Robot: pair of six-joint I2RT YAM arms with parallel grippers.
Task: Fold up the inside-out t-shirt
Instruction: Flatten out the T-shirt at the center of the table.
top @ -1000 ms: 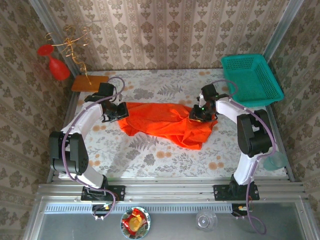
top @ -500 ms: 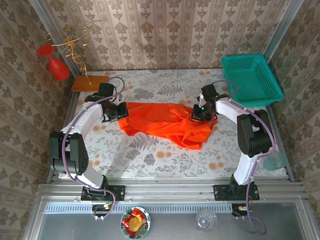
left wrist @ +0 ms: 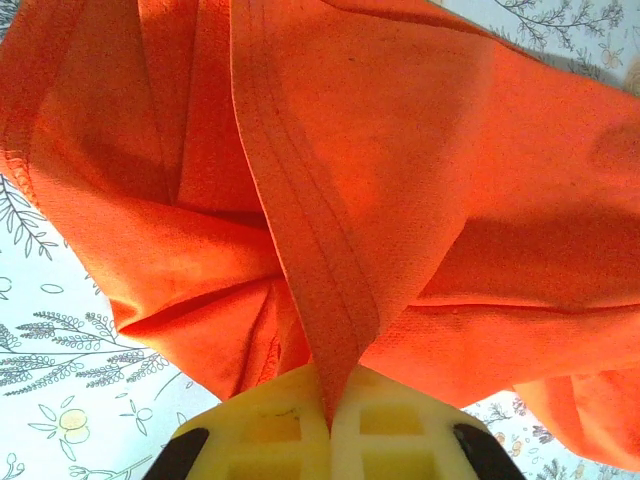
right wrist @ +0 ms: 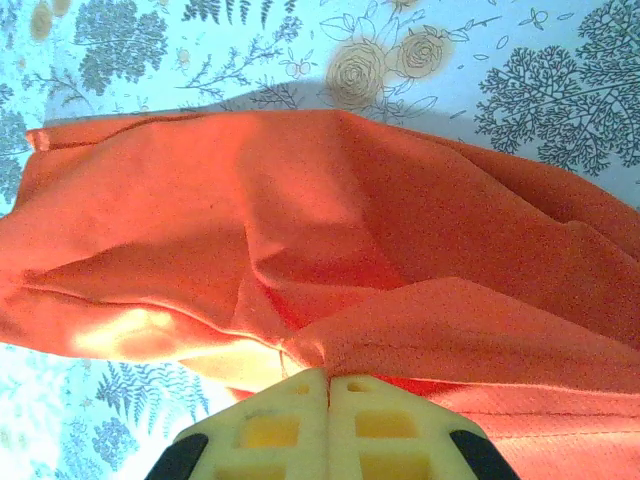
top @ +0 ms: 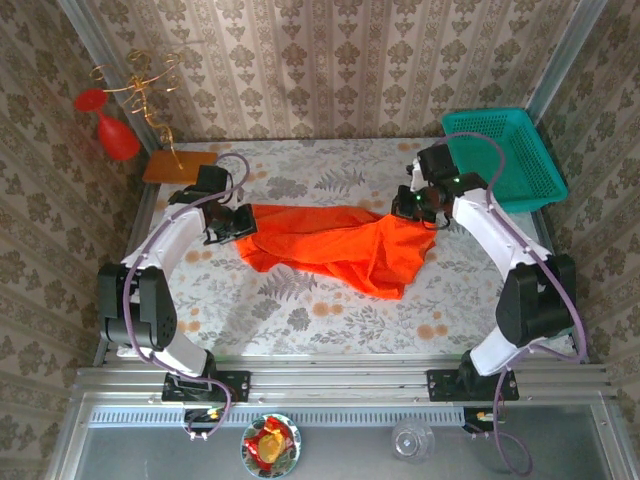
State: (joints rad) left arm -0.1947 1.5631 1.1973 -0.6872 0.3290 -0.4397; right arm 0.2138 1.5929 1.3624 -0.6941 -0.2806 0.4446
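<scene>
Looking at the top view, I'd say this is the spread-it-out stage and not real folding yet. The inside-out t-shirt [top: 340,250] lies bunched in a wide band across the middle of the frame on the flowered table [top: 300,310], with a baggy lump hanging toward the lower right of the cloth. The left gripper [top: 232,224] sits at the shirt's left end; the right gripper [top: 410,207] is at its upper right end, a little left of the teal basket [top: 505,160].

In the left wrist view the jaws are pressed together on a stitched hem band that runs up from bottom centre, so that one has a proper pinch. In the right wrist view the jaws are also closed tight, with a fold of cloth caught between them; I can't tell which part of the shirt that fold is. There's a shadow on the table at the top of that frame, so that end looks lifted a bit.

Next move, my guess: draw the two ends apart until the wrinkles go, then lay it down flat. Both pinches need to hold, and the pull should stay even so the lump doesn't just drag along.
</scene>
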